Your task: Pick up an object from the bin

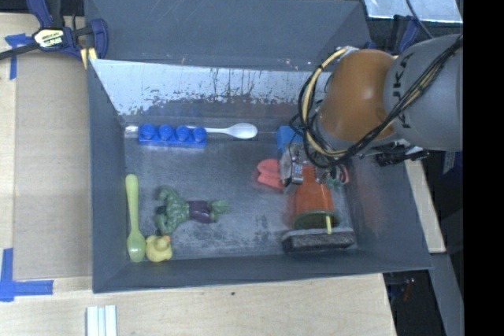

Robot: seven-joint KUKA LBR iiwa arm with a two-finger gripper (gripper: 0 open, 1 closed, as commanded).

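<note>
Claw (296,168) low at the right of the smooth grey metal bin (236,31), its opening impossible to tell, just beside a soft pink-red lumpy piece (268,175), glossy orange plastic cone (309,199) and dark rough rectangular block (317,241) close by

At the right of the frame the arm (437,94) is a thick, rounded tube of pale grey metal with dark lettering (too partial to read). A glossy orange-brown dome cover (358,94) caps its wrist. Yellow and black cables (309,102) loop round the dome's left edge. Below it the gripper (297,167) is a small grey-and-black block with thin wires.
</note>
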